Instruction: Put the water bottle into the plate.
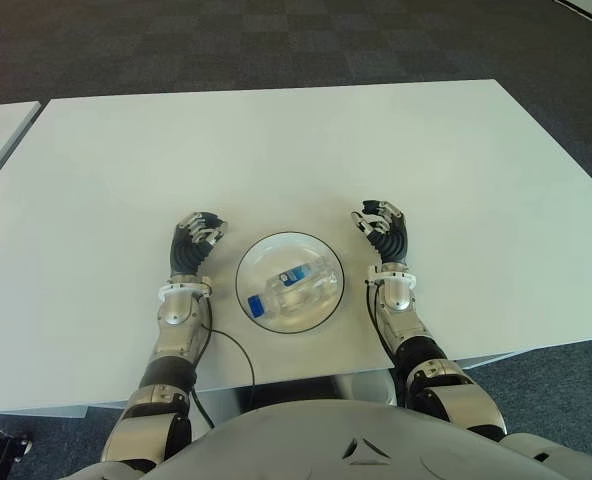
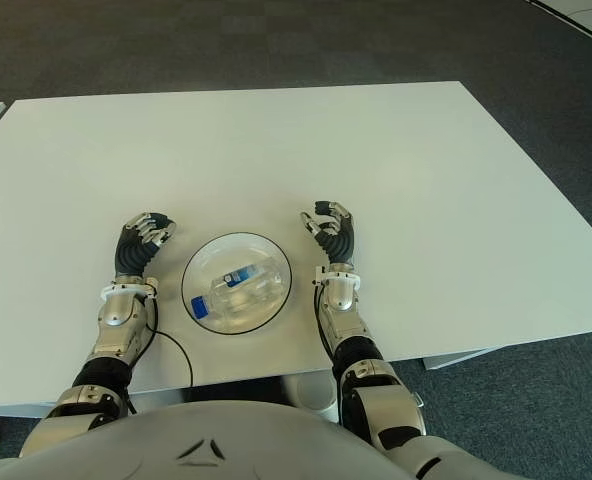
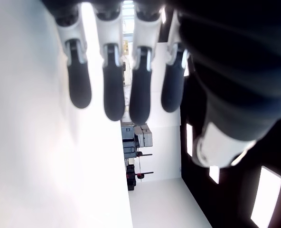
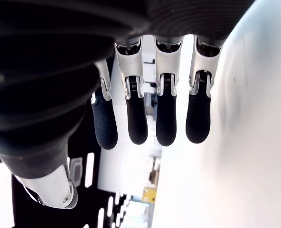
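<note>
The water bottle (image 1: 294, 284) is lying on its side in the plate (image 1: 258, 254), between the left hand (image 1: 194, 243) and the right hand (image 1: 383, 232). Nothing is being held by either hand; the fingers of both are being kept loosely curled and empty above the white surface (image 1: 276, 150).

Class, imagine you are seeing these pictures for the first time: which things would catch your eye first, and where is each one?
A clear plastic water bottle with a blue label lies on its side in a round white plate, near the front edge of the wide white table. The left robot hand and the right robot hand flank the plate, one on each side, both holding nothing.
</note>
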You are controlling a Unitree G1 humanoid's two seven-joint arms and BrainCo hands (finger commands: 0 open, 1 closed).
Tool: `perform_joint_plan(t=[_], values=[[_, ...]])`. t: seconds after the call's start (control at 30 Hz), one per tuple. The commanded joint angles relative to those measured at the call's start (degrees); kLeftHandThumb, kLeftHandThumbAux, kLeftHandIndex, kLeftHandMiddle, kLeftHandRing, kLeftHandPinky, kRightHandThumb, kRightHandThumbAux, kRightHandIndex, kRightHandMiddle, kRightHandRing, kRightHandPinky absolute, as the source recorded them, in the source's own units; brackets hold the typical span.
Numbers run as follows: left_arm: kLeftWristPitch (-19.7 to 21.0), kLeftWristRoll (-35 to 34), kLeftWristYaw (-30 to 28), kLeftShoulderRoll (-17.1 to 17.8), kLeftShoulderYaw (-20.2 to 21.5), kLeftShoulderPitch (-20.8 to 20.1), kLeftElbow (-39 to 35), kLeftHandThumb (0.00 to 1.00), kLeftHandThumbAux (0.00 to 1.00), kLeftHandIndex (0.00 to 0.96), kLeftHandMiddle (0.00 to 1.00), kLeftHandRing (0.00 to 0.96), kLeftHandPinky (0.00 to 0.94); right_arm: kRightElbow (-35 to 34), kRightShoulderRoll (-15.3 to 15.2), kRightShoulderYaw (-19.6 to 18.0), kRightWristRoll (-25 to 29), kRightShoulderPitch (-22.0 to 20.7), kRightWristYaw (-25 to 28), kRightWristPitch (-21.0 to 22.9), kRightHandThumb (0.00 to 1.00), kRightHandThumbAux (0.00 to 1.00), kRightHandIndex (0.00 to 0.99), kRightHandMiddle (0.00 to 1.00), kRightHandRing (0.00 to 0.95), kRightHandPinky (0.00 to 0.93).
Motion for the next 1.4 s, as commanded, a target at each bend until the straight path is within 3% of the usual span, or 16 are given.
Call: perform_joint_plan(t=[0.03, 0.3, 0.6, 1.4], values=[[3.08, 0.08, -0.17, -0.33, -0.06, 3.24, 2.73, 0.708, 0.716, 0.429, 0.453, 0.439, 0.425, 8.14, 2.18, -0.85, -0.45, 2.95, -4.49, -3.89, 0.706, 0.727, 0.437, 0.753, 0.758, 0.769], [4.1, -0.27, -0.01, -0.37, 0.17, 3.52, 2.26, 0.708, 0.715, 0.429, 0.451, 0.433, 0.429, 12.12, 2.86, -0.92, -1.36, 1.74, -9.06, -7.85, 0.706, 0.727, 0.438, 0.765, 0.768, 0.776], [3.84, -0.33, -0.23, -0.37, 0.16, 3.85, 1.8, 0.709, 0.716, 0.428, 0.45, 0.435, 0.421, 14.17, 3.62, -1.07, -1.02, 0.84, -12.45, -9.2, 0.706, 0.726, 0.439, 0.772, 0.772, 0.77], [2.88, -0.54, -0.74, -0.52, 0.04, 3.9, 1.62, 0.709, 0.717, 0.429, 0.454, 0.437, 0.421, 15.19, 1.71, -0.87, -0.52, 0.16, -6.77, -7.25, 0.704, 0.728, 0.437, 0.755, 0.765, 0.786]])
